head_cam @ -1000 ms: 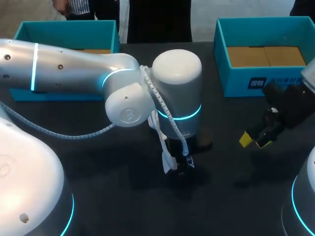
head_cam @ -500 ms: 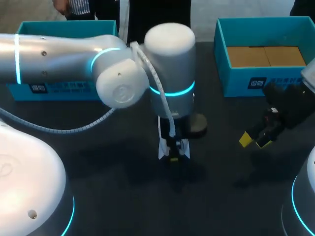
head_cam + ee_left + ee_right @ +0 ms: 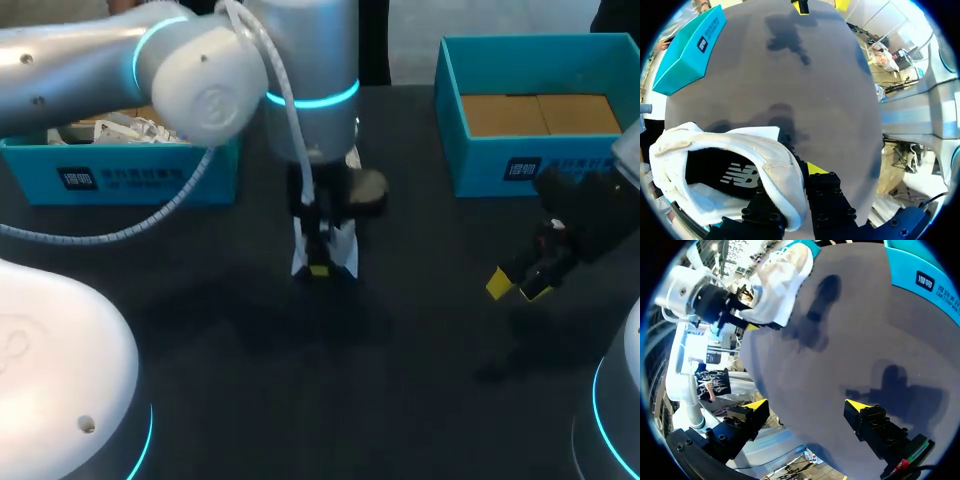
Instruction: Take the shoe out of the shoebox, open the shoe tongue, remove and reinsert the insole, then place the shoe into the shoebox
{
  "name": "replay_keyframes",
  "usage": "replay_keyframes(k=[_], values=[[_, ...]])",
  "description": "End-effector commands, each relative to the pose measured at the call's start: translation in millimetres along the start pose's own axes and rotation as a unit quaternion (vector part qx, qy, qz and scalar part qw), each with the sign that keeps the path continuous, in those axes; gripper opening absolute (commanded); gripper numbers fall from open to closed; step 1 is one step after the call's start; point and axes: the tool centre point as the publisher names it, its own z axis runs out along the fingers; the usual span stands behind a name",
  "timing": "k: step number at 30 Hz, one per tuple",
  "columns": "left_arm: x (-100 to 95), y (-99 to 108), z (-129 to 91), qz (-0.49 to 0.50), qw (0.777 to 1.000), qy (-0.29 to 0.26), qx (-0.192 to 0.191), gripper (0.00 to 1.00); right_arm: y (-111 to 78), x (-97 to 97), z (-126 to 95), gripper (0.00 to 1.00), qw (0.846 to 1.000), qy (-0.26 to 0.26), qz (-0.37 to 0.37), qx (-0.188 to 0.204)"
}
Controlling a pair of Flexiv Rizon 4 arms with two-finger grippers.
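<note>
The white shoe hangs by its heel collar from my left gripper, a little left of the table's middle, with its toe pointing to the back. In the left wrist view the left gripper is shut on the white collar of the shoe, and the black insole shows inside. My right gripper stands open and empty at the right, in front of the right teal shoebox. In the right wrist view the right gripper looks across at the shoe.
A second teal box with another white shoe in it stands at the back left, partly under my left arm. The right box has a brown cardboard floor. Dark tabletop lies between the grippers and toward the front edge.
My left arm has swung toward the back and a little left, carrying the shoe with it and uncovering the left box. The right arm has kept still.
</note>
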Motion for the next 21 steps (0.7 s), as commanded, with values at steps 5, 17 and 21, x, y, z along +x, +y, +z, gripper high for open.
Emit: replay_keyframes(k=[5,17,21], values=[[-13.6,32,-54,-0.002,1.000,0.011,0.006,0.00,-0.4,0.3,1,1.00,1.000,-0.001,0.001,0.000],[-43.4,93,-105,-0.026,1.000,0.011,0.005,0.00,-0.4,0.3,1,1.00,1.000,-0.001,0.001,0.000],[-59.3,113,-115,-0.037,0.999,0.016,-0.004,0.00,-0.4,0.3,1,1.00,1.000,-0.001,0.001,0.000]])
